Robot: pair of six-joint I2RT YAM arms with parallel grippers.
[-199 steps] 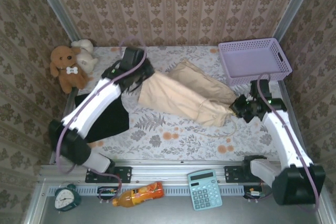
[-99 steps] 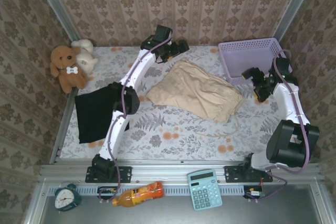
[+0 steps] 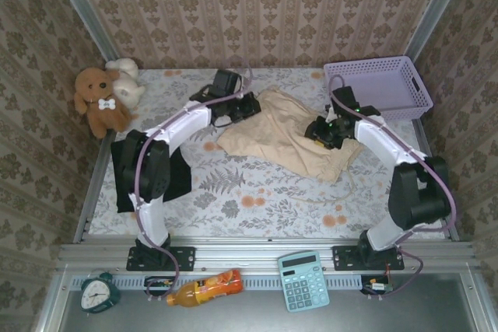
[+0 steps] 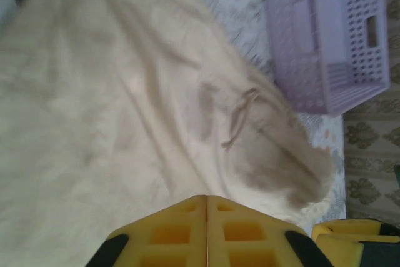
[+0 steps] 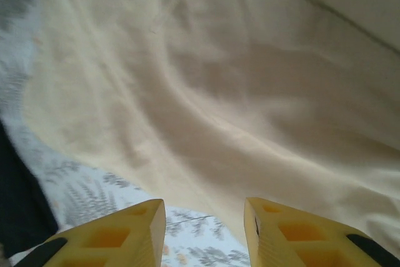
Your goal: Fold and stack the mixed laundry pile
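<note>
The left jaws are pressed together with nothing visible between them. The pale beige piece [image 3: 284,134] spreads just ahead of their tips. The right jaws stand apart, and the edge of the same cloth lies just ahead of their gap. The black piece [image 3: 123,176] lies on the counter [image 3: 233,192], well behind the left jaws. I judge the beige cloth to be light, limp and easy to wrinkle, so I would pinch it at a hem or corner, not mid-panel.
</note>
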